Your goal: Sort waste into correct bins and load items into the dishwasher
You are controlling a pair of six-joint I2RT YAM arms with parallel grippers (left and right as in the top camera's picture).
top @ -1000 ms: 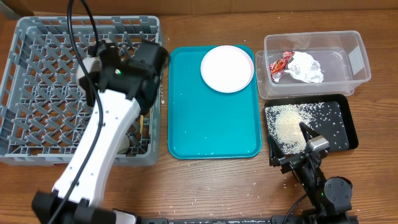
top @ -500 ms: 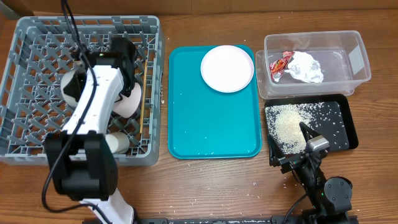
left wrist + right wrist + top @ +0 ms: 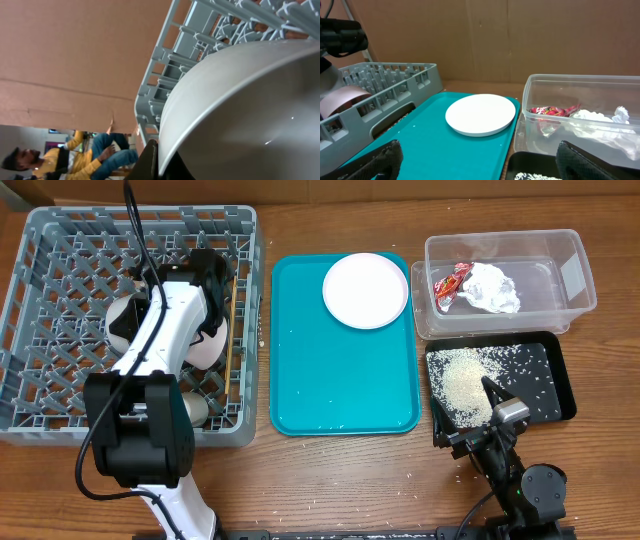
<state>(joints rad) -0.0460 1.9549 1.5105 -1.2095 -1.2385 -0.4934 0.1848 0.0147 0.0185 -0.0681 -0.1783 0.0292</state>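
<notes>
My left gripper (image 3: 205, 305) is inside the grey dish rack (image 3: 60, 395) and is shut on the rim of a white bowl (image 3: 240, 115), which also shows in the overhead view (image 3: 210, 348). Its fingers (image 3: 159, 165) pinch the bowl's edge. Chopsticks (image 3: 236, 340) lie along the rack's right side, and a small white cup (image 3: 196, 408) sits near its front. The round plate (image 3: 366, 290) rests on the teal tray. The red wrapper (image 3: 452, 280) and the tissue (image 3: 492, 288) lie in the clear tub (image 3: 575, 275). Rice (image 3: 463, 383) lies in the black tray (image 3: 560, 395). My right gripper (image 3: 487, 170) is open and empty.
The teal serving tray (image 3: 330, 380) lies between the rack and the bins. Another pale round object (image 3: 120, 322) sits in the rack right of the arm. A cardboard wall stands behind.
The left arm swung from the rack's right edge further into the rack and brought the white bowl down among the pegs. The right arm has not moved.
</notes>
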